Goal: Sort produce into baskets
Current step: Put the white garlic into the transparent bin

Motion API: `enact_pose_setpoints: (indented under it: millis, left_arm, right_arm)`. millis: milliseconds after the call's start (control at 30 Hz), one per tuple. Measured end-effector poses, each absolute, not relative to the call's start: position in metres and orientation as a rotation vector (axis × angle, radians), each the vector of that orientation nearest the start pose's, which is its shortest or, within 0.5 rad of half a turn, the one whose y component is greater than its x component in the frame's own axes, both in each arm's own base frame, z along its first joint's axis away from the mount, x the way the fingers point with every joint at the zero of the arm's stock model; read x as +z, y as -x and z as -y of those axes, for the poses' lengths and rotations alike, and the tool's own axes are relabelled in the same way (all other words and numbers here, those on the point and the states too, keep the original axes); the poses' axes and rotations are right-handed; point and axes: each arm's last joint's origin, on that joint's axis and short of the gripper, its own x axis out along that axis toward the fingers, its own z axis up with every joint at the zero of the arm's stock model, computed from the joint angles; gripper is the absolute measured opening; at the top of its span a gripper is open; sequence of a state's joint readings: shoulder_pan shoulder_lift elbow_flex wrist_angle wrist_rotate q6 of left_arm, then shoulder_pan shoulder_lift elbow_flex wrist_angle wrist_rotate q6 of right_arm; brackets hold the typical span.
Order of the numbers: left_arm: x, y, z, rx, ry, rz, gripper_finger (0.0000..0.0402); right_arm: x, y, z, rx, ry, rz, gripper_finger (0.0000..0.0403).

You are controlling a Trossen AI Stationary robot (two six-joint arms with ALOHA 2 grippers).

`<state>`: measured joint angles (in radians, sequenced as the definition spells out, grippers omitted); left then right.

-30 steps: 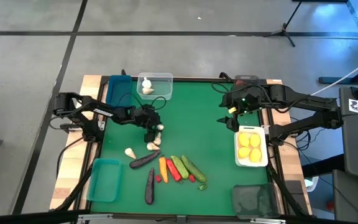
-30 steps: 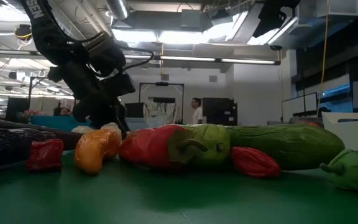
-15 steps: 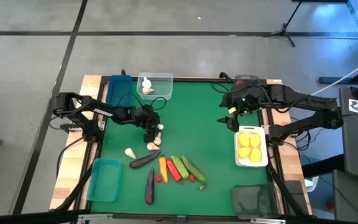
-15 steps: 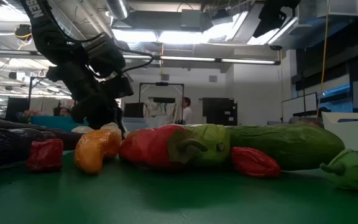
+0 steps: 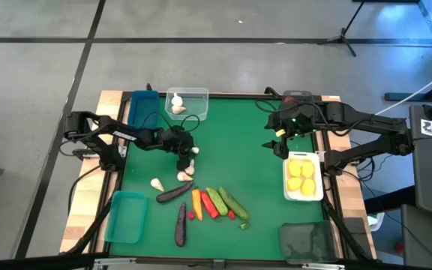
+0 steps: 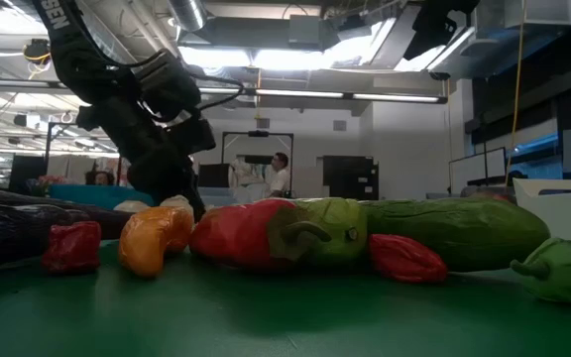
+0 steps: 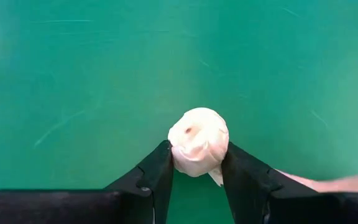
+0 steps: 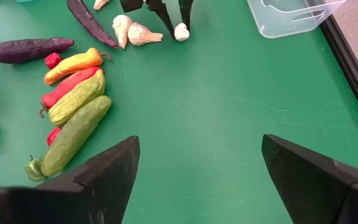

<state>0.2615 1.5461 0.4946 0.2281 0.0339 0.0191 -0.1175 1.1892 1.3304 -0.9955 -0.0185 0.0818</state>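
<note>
White garlic (image 7: 197,142) between left hand (image 7: 196,176) fingers

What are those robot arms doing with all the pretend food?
They are sorting toy produce into baskets. The left gripper is down on the green table, its fingers pinching a white garlic. Two garlics already sit in the clear basket, and the lemons are in the white basket. The right gripper waits open near that basket. Eggplants, cucumbers and peppers lie unsorted.
</note>
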Motion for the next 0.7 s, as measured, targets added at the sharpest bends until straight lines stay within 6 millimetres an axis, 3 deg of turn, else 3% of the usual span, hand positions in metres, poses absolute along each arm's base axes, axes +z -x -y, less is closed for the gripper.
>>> enact_pose_setpoints:
  millis: [333,567,700]
  left_arm:
    - [0.131,-0.259,-0.074,0.466,0.239,-0.714,0.0121]
    - [0.158,-0.28,-0.081,0.496,0.237,-0.614,0.012]
    - [0.179,-0.283,-0.088,0.605,0.211,-0.584,0.012]
  right_arm:
    - [0.37,-0.218,0.025,-0.128,-0.134,-0.849,0.0335]
    - [0.369,-0.218,0.025,-0.128,-0.134,-0.85,0.0335]
    - [0.369,-0.218,0.025,-0.128,-0.135,-0.851,0.0335]
